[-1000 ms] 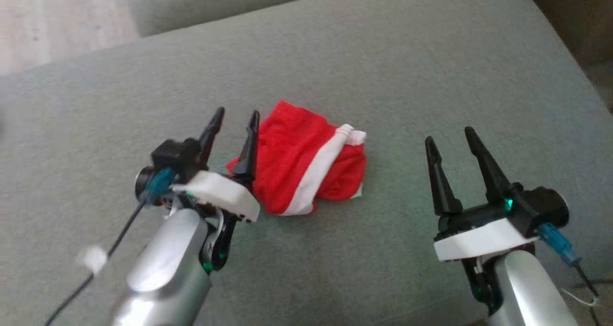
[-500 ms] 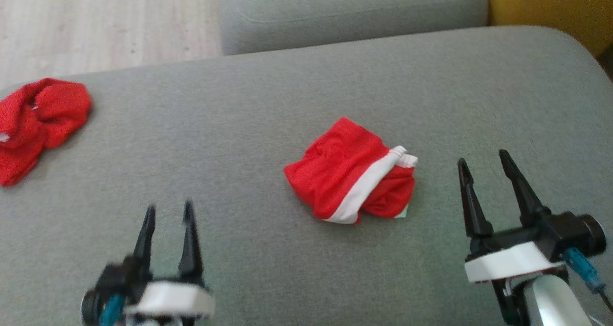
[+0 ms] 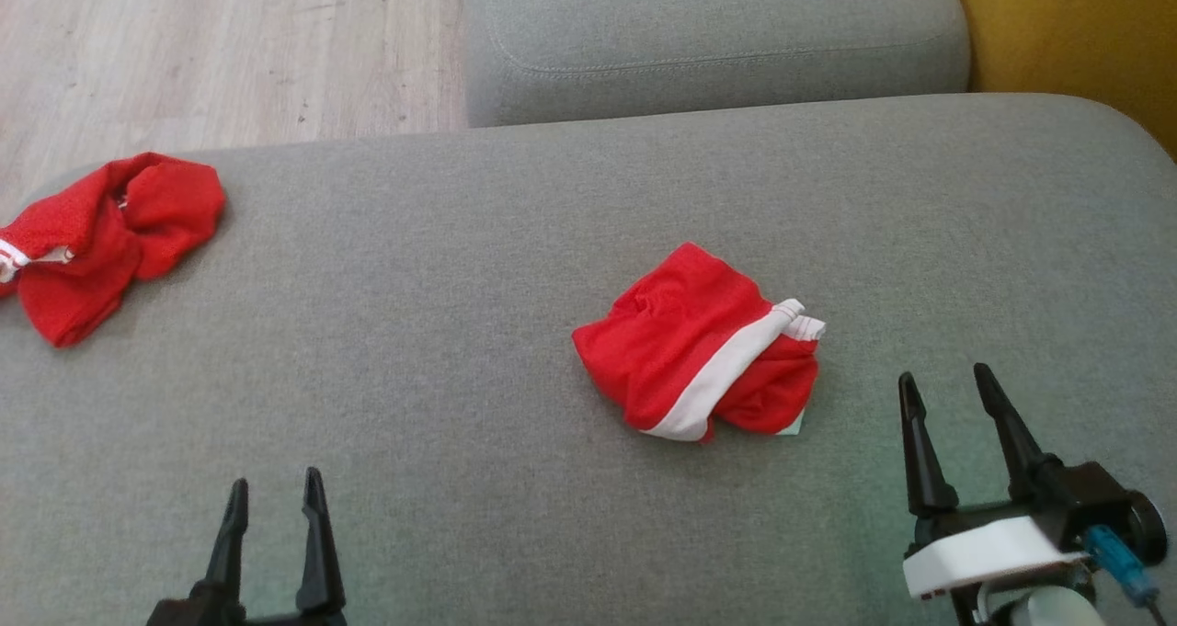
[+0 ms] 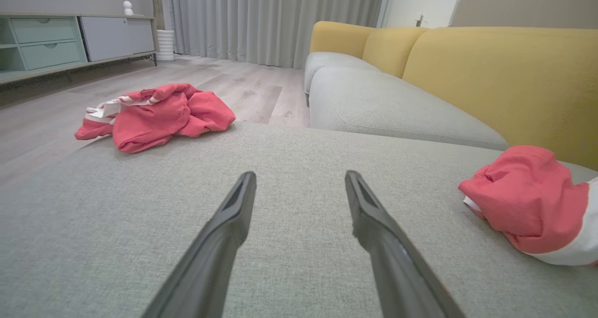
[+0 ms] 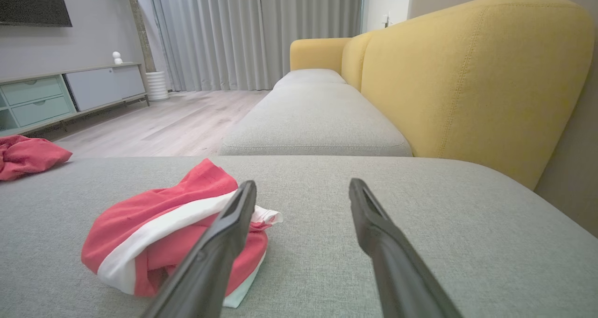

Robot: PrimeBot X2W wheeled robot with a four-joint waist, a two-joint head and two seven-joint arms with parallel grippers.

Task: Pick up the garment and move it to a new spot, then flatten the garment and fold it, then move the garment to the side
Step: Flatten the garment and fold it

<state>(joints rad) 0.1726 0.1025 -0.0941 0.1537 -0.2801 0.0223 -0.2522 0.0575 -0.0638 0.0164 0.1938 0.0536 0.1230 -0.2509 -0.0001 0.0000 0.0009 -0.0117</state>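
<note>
The folded red garment [image 3: 694, 346] lies on the grey sofa seat [image 3: 460, 332], near the right gripper [image 3: 945, 375], whose jaws stand apart and empty. The left gripper [image 3: 277, 479], jaws also apart, is well apart from it; a crumpled red garment [image 3: 110, 231] lies at the seat's left edge.

A wide grey sofa cushion [image 3: 441, 267], covered in woven fabric, is seen from above. A folded red garment [image 3: 690, 350] with a white stripe is laid on it as a small bundle, right of the middle and well in from every edge. A crumpled red garment [image 3: 110, 231] is heaped at the far left corner.
</note>
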